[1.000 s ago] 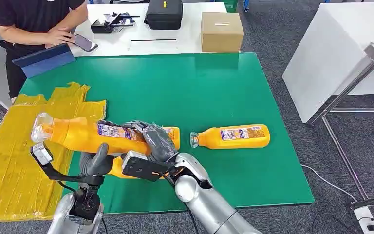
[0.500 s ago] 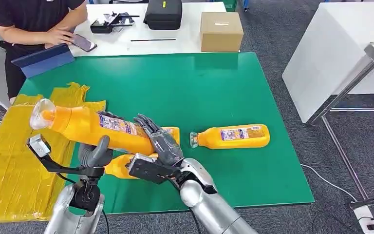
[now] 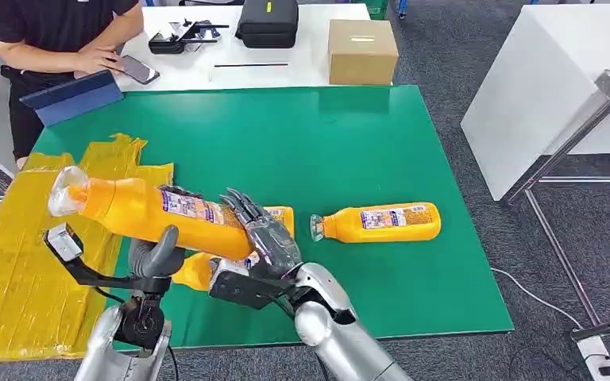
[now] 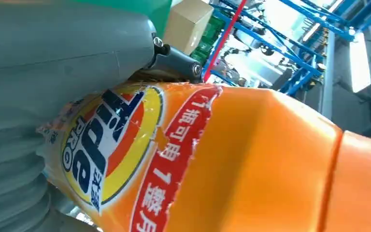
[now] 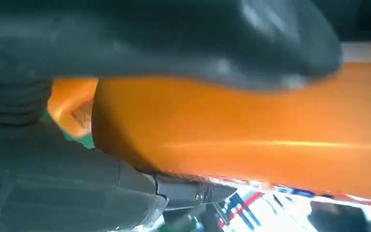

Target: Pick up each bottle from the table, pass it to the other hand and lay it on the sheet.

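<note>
Head view shows, from left to right, the yellow sheet (image 3: 16, 262) on the left part of the green table (image 3: 349, 143). Above its edge the left hand (image 3: 155, 252) grasps an orange bottle (image 3: 151, 213), lifted and tilted, its cap toward the sheet. The right hand (image 3: 266, 234) lies against the bottle's base with fingers spread; whether it grips, I cannot tell. A second bottle (image 3: 194, 271) lies under the hands, and a third bottle (image 3: 381, 222) lies further right on the table.

The left hand (image 4: 53, 72) grips the orange bottle (image 4: 251, 164) by its labelled body.
</note>
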`<state>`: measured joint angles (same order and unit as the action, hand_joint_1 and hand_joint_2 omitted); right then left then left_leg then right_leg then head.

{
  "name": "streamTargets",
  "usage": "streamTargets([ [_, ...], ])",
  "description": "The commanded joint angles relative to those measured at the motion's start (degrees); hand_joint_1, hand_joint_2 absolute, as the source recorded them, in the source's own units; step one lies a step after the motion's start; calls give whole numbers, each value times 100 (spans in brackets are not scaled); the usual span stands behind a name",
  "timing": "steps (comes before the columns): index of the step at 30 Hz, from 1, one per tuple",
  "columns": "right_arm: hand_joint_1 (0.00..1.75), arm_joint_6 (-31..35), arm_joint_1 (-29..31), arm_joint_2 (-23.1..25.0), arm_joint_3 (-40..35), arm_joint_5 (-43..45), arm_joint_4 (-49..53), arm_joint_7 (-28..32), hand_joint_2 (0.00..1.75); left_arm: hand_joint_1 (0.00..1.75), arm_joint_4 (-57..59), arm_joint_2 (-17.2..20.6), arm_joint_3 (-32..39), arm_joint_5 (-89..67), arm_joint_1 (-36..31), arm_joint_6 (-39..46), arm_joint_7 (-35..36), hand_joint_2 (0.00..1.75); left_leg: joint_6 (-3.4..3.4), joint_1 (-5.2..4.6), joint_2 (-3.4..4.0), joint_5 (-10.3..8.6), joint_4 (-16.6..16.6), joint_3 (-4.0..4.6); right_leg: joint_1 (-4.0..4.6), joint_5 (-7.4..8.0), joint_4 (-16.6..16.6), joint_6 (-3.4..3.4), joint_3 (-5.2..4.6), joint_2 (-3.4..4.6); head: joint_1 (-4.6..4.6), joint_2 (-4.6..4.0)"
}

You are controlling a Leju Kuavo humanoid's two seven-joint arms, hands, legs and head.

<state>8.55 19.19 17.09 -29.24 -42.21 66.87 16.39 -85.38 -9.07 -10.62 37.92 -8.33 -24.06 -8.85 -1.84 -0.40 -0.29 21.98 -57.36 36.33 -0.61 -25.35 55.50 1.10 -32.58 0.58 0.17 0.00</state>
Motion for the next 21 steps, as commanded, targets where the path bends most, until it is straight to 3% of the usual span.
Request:
streamTargets([
  [1,0,-260,-370,-600,-41,-54,1732,-292,0,175,-182,23,19,-2,-34,14,-52,175,11,2,-13,8,-1,-11,3,-10,-3,-4,20,-18,2,0],
  [4,0,-47,-379,-560,42,-119,1748,-98,0,175,-186,9,61,-51,-11,18,-107,175,13,5,-15,8,-1,-16,7,-10,-6,-5,28,-21,0,0],
  [9,0,-55,-838,-1136,885,-42,3887,-94,0,175,-396,87,350,-103,378,-16,-233,175,11,2,-25,10,-5,-7,2,-14,-1,-3,20,-30,0,0],
  [11,0,-64,-1112,-1228,1237,-69,4272,2,0,175,-338,107,465,-117,427,-78,-241,175,11,2,-31,12,-2,-17,2,-17,-7,-2,33,-35,0,0],
  [19,0,-11,-1787,-1071,1859,-406,4502,253,0,175,-106,134,1076,-550,216,-48,-263,175,12,2,-23,9,3,-16,1,-10,-10,-6,28,-24,0,0],
  [21,0,22,-1955,-986,1966,-495,4558,297,0,175,-22,157,1460,-1321,22,406,-484,175,16,4,-19,12,2,-21,2,-11,-8,-9,32,-22,0,0],
])
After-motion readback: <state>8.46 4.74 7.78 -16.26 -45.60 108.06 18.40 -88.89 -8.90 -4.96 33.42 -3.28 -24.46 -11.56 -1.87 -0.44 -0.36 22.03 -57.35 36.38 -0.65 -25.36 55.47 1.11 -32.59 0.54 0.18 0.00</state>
